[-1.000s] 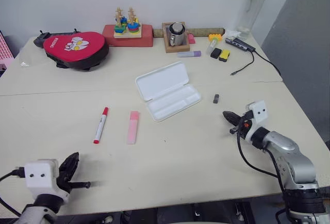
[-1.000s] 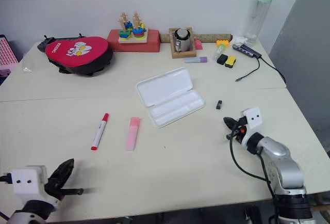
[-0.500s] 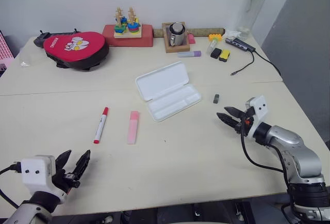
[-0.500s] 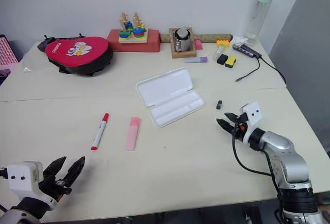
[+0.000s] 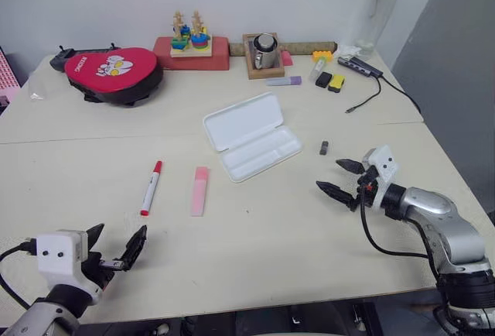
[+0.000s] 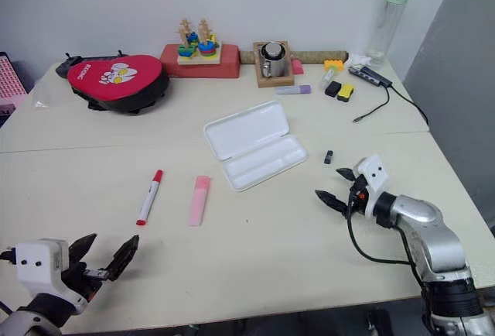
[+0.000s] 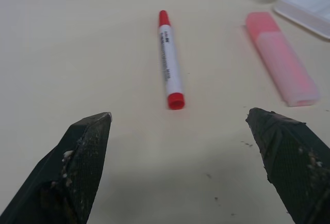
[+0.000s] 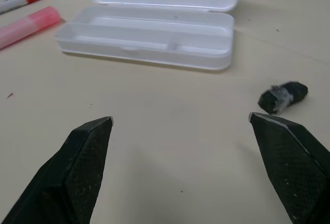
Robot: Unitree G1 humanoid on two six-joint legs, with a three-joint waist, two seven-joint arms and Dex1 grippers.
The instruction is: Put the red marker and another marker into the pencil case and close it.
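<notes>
The red marker (image 5: pixel 151 187) lies on the table left of centre, its white barrel capped in red (image 7: pixel 169 66). Just right of it rests another marker, a flat pale-pink highlighter (image 5: pixel 199 190) (image 7: pixel 279 63). The pencil case (image 5: pixel 251 136) sits open in the middle, lid laid back, tray empty (image 8: pixel 149 28). My left gripper (image 5: pixel 114 247) hovers open near the table's front left edge, short of the red marker. My right gripper (image 5: pixel 340 179) stands open to the right of the case, holding nothing.
A small black object (image 5: pixel 324 148) lies between the case and my right gripper. Along the back stand a red pouch (image 5: pixel 114 73), a wooden stacking toy (image 5: pixel 191 42), a metal cup (image 5: pixel 264 51), a purple marker (image 5: pixel 284 81), a bottle (image 5: pixel 380 12) and a cable (image 5: pixel 379 88).
Both grippers have gone from shut to wide open. The right gripper has also turned more toward the case.
</notes>
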